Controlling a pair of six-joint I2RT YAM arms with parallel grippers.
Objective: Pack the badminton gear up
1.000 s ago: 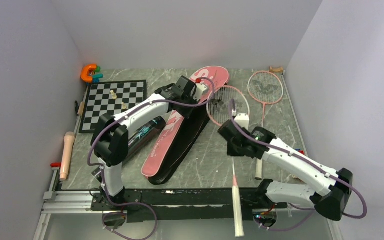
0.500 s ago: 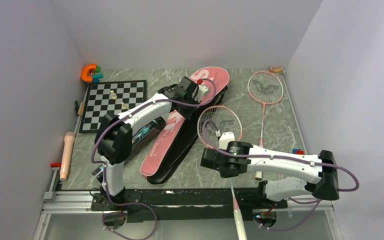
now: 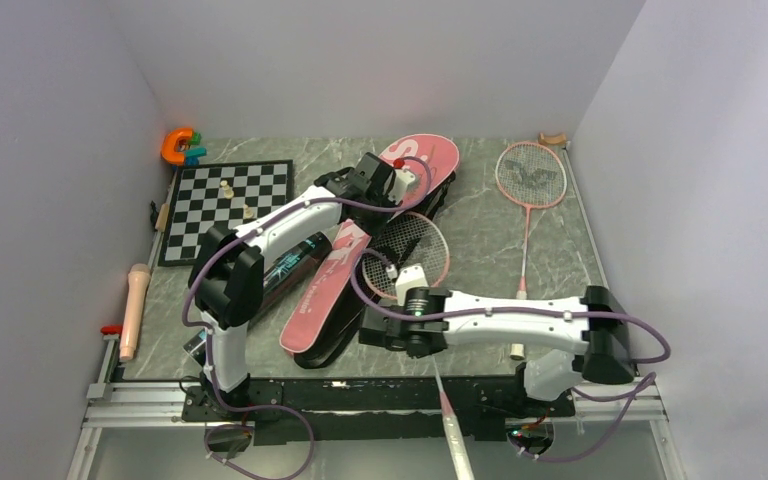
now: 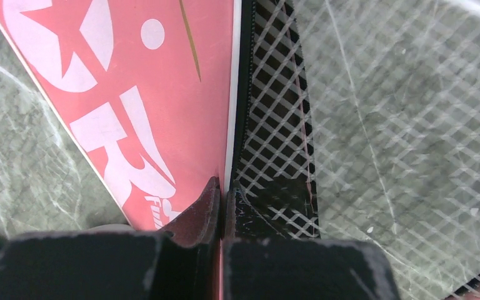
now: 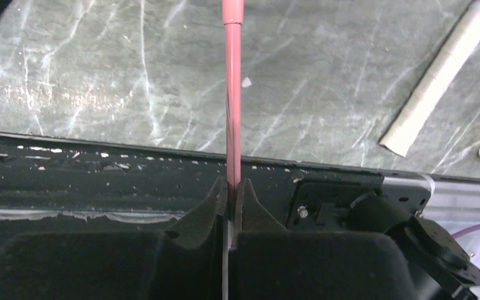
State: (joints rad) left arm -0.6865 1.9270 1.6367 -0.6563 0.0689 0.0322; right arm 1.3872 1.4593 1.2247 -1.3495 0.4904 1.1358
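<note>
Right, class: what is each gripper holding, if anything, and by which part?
The right gripper holds a racket by its thin pink shaft; the left gripper pinches the pink bag by its flap's edge.

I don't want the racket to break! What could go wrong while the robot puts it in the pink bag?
The right end effector pinches only the thin shaft of the racket, so the long racket might twist or slip. The left end effector grips just the edge of the bag; if that slips, the flap may drop onto the strings.
</note>
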